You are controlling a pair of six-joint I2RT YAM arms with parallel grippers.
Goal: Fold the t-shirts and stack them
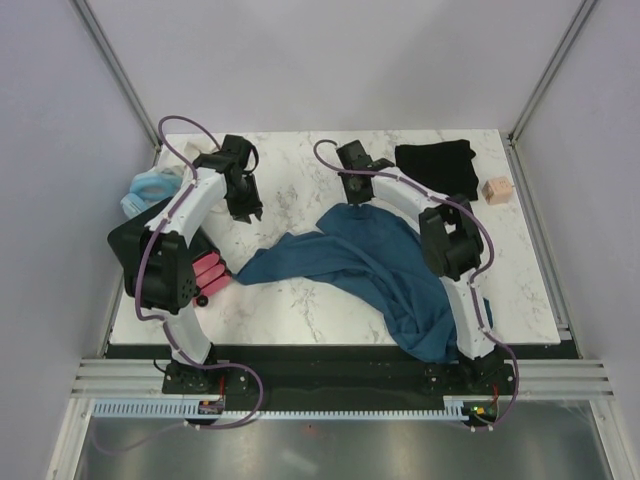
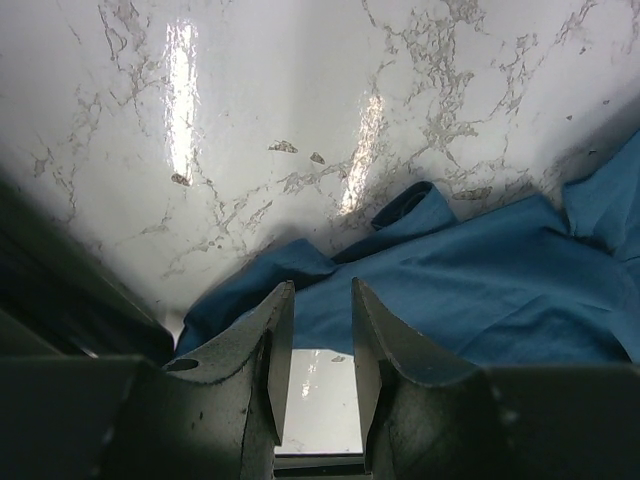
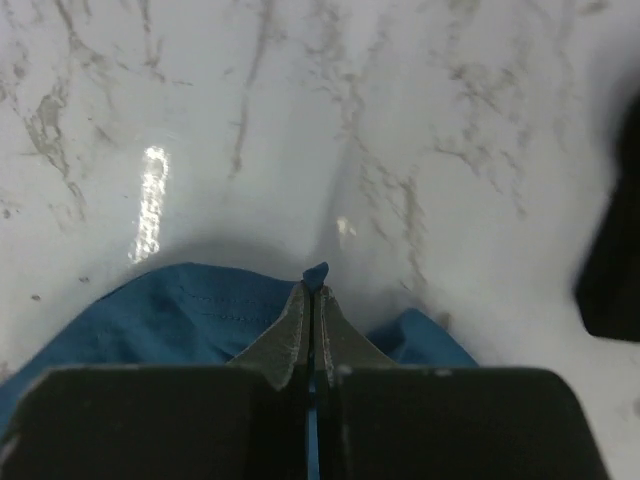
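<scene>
Looking down from above, the view shows a teal shirt (image 1: 370, 265) sprawled crumpled across the marble table (image 1: 300, 305). One part reaches the near edge beside the right arm's base and seems to hang over it. The right gripper (image 1: 358, 192) sits at the teal shirt's far edge. The left gripper (image 1: 245, 205) hangs left of that edge, apart from it. The black shirt (image 1: 436, 165) lies bunched beyond the teal shirt, to the far right, well apart. Likely trouble: a lift could drag the hanging part off the table, or snag cloth on the right arm, which reaches over it. Counted here: two shirts, two grippers, one tan block (image 1: 496, 190) far right of the teal shirt, and one pale blue crumpled item (image 1: 148, 188) far left of it. Some pink-red pieces (image 1: 210, 272) sit just left of its left tip, too bunched to count.

The left wrist view shows the left gripper (image 2: 320, 300) with its fingers partly spread and nothing between them. It hovers near a rumpled edge of the teal shirt (image 2: 480, 290), with bare table showing through the gap. Closing from here would catch nothing. Counted: one shirt, one gripper.

The right wrist view shows the right gripper (image 3: 312, 290) pressed together on a small nub of the hem of the teal shirt (image 3: 190, 310). So thin a bite may slip out under the cloth's weight. A dark shape, probably the black shirt (image 3: 610, 270), edges in right of the teal shirt. Counted: two shirts, one gripper.
</scene>
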